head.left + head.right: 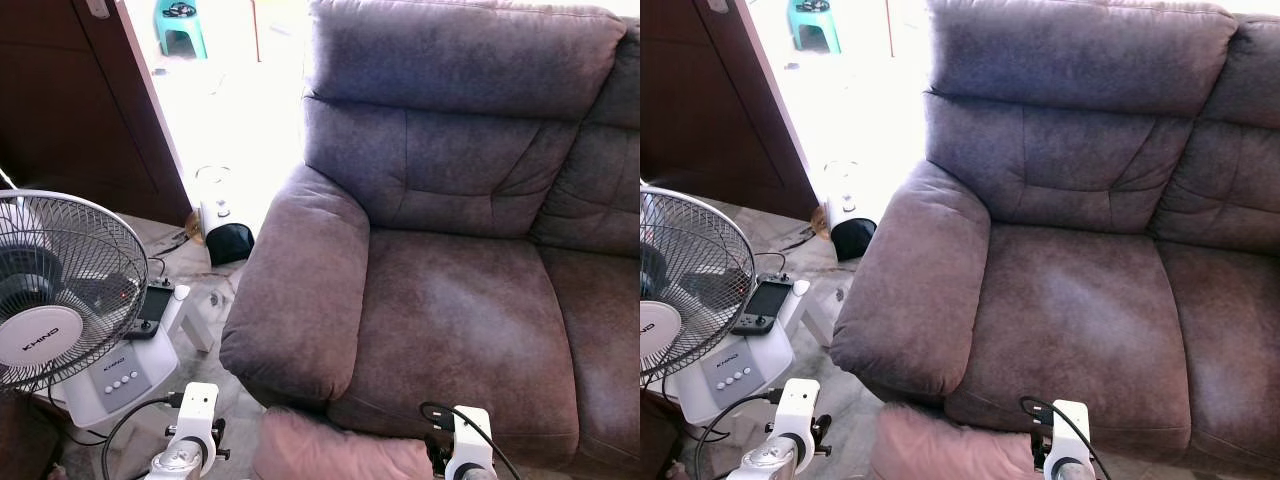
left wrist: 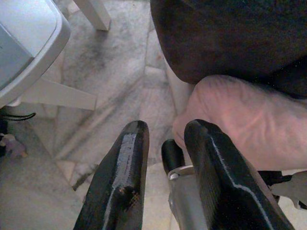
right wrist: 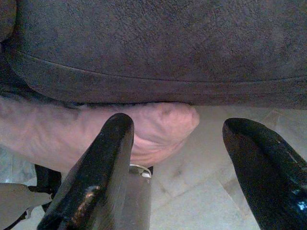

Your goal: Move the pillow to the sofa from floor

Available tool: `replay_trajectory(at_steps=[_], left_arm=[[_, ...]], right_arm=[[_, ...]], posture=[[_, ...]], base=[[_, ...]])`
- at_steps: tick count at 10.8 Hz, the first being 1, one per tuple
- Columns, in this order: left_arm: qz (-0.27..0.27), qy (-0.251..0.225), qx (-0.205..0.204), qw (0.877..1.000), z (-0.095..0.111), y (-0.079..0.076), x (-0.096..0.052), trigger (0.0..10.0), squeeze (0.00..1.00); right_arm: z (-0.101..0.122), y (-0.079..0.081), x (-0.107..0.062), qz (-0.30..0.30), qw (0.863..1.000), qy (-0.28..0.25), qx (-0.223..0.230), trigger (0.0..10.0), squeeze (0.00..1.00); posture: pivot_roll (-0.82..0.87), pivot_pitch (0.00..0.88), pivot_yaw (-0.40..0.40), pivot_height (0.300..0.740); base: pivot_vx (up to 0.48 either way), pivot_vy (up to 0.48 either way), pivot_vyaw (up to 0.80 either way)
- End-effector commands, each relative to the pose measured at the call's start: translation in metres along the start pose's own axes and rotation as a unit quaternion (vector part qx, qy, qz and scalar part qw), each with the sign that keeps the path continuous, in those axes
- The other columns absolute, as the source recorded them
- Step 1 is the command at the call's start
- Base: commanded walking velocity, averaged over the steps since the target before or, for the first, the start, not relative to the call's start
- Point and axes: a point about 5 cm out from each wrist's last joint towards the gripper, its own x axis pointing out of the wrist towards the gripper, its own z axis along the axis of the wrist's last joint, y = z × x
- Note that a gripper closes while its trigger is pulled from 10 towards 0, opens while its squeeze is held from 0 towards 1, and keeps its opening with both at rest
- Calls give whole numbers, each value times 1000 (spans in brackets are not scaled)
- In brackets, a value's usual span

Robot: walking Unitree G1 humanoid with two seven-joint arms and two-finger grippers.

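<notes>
A pink pillow (image 1: pixel 335 452) lies low in front of the sofa (image 1: pixel 460 300), just below the front edge of the seat and the armrest (image 1: pixel 300 290). My two silver wrists flank it, the left (image 1: pixel 196 428) and the right (image 1: pixel 466 440). In the left wrist view my left gripper (image 2: pixel 165 139) is open, its fingers (image 2: pixel 120 182) beside the pillow's corner (image 2: pixel 240 120), over the marble floor. In the right wrist view my right gripper (image 3: pixel 177 134) is wide open at the pillow's other end (image 3: pixel 96 129), under the sofa's seat edge (image 3: pixel 158 81). Neither holds anything.
A standing fan (image 1: pixel 60 290) with a white control base (image 1: pixel 120 380) is close on my left, a handheld device (image 1: pixel 152 308) lying on it. A brown door (image 1: pixel 70 100), a white appliance with a black object (image 1: pixel 225 235) and a teal stool (image 1: pixel 180 25) are farther back.
</notes>
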Motion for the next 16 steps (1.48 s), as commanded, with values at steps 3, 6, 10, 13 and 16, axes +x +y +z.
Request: replay_trajectory(at_steps=[3,6,10,13,16], left_arm=[[1,17,-7,1000,-8,0,-1,10000,0],[4,18,-8,1000,-12,8,-3,10000,0],[13,22,-9,1000,-21,29,-9,10000,0],[-3,12,-5,1000,-8,1,-2,10000,0],[-10,12,12,1000,-8,-2,-2,10000,0]], right_arm=[[-4,-1,-1,-2,1000,7,3,10000,0],[-4,-1,-1,-3,1000,9,-1,10000,0],[-5,-1,-1,-5,1000,12,-4,10000,0],[-5,-1,-1,-7,1000,13,-3,10000,0],[-5,-1,-1,-7,1000,14,-4,10000,0]], posture=[[78,56,-13,717],[78,54,-13,717],[79,53,-14,717],[79,55,-13,717],[79,55,-14,717]], base=[[0,120,0],[0,355,0],[0,264,0],[0,0,0],[0,0,0]])
